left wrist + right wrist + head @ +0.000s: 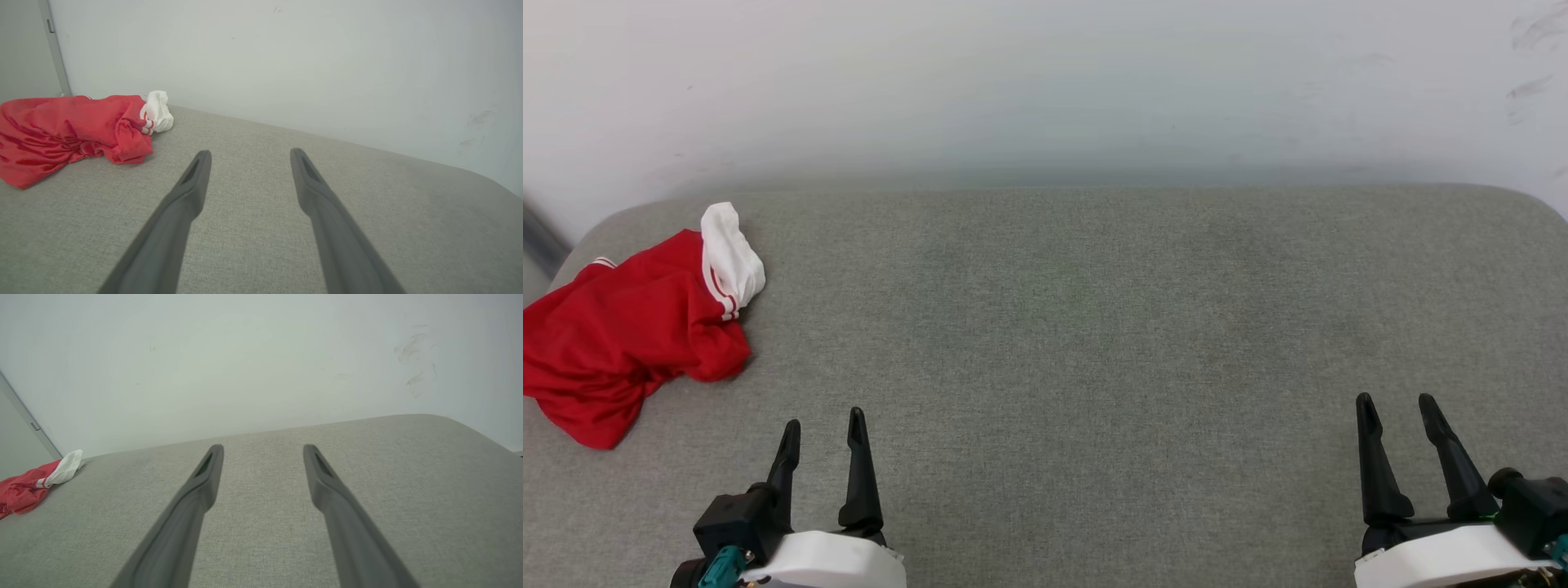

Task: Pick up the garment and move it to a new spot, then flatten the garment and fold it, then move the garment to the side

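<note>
Left gripper [823, 418] and right gripper [1396, 400] look identical: two long matte-black tapered fingers [860, 474], slotted near the tips, on a glossy white wrist shell [833, 562]. Teal connector [723, 565] at 7 o'clock, chunky black housing [737, 523] at its 12 o'clock.

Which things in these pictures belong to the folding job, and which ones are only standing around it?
Belong to the job:
- garment, crumpled at the left end of the cushion
- left gripper, open, apart from the garment
- right gripper, open, far from the garment

Just there:
- grey cushion, the work surface
- white wall
- scuff marks on the wall
- grey frame strip
</note>
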